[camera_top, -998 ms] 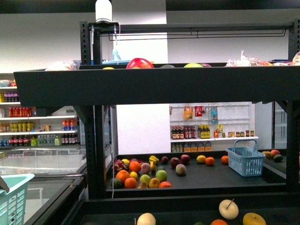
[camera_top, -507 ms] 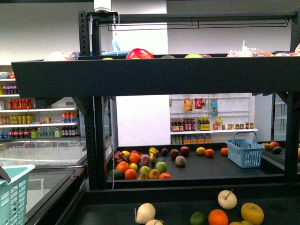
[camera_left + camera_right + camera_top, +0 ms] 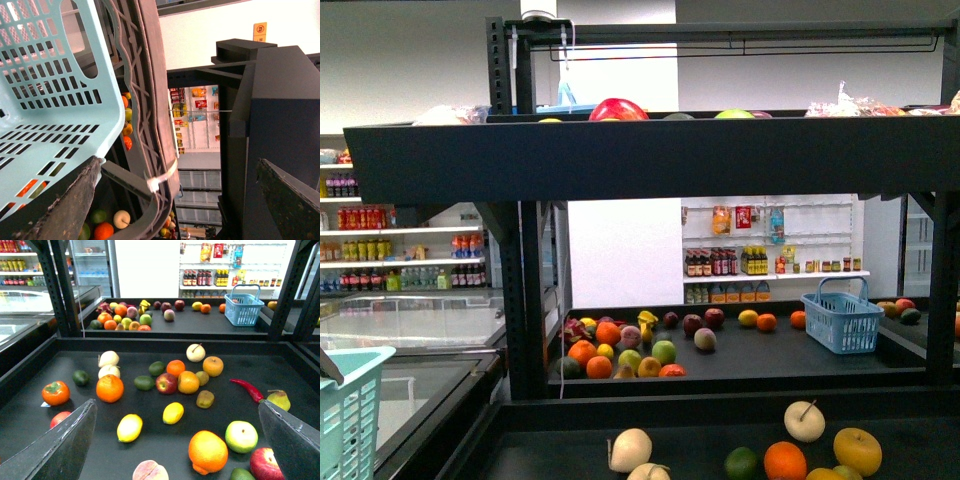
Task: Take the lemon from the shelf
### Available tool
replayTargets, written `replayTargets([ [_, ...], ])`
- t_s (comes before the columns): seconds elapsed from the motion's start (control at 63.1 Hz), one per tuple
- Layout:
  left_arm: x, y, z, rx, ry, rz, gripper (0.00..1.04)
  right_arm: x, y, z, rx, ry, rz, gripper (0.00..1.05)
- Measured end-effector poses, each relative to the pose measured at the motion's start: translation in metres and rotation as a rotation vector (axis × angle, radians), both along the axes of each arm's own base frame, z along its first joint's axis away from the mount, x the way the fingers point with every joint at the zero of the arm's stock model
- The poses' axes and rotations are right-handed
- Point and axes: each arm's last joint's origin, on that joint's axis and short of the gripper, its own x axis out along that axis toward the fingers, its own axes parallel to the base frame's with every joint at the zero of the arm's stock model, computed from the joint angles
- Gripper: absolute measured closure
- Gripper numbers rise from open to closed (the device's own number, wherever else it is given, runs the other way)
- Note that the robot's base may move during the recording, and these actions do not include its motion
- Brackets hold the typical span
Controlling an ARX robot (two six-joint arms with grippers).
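Observation:
The shelf [image 3: 650,158] is a black tiered rack right ahead in the front view. Its low tray [image 3: 150,346] fills the right wrist view, strewn with fruit. A bright yellow oval lemon [image 3: 173,413] lies near the tray's middle. A paler yellow oval fruit [image 3: 129,427] lies beside it. My right gripper [image 3: 176,405] hovers open above the tray, its two fingers wide apart, the lemon showing between them and untouched. My left gripper [image 3: 178,161] is open too, holding nothing, next to a light blue basket [image 3: 45,100]. Only part of my left gripper appears in the front view.
Around the lemon lie oranges [image 3: 110,388], a red apple [image 3: 166,383], avocados [image 3: 144,383], a kiwi [image 3: 205,399], a large orange citrus [image 3: 207,451], a green apple [image 3: 241,436] and a red chilli [image 3: 247,389]. A blue basket [image 3: 842,320] stands on the farther tray. A teal basket [image 3: 345,410] is at the left.
The front view has shifted: the upper tray sits higher in the picture and more of the bottom tray's fruit shows. No fruit has moved.

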Motion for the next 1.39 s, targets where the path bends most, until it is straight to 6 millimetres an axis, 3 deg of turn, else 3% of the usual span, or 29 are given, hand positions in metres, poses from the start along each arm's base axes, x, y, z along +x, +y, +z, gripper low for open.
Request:
replayTargets([
  [0.333, 0.053, 0.005, 0.002, -0.057, -0.046, -0.008, 0.08, 0.0, 0.0, 0.0, 0.0, 0.0, 0.0, 0.07],
  [0.618, 0.076, 0.003, 0.003, -0.051, -0.049, -0.011, 0.08, 0.0, 0.0, 0.0, 0.0, 0.0, 0.0, 0.07],
  [1.078, 0.075, 0.006, -0.008, -0.067, 0.013, -0.005, 0.89, 0.0, 0.0, 0.0, 0.0, 0.0, 0.0, 0.07],
  [1.284, 0.06, -0.009, 0.003, 0.032, 0.029, -0.091, 0.95, 0.0, 0.0, 0.0, 0.0, 0.0, 0.0, 0.07],
  [1.394, 0.043, -0.033, 0.018, 0.105, 0.019, -0.205, 0.98, 0.0, 0.0, 0.0, 0.0, 0.0, 0.0, 0.07],
])
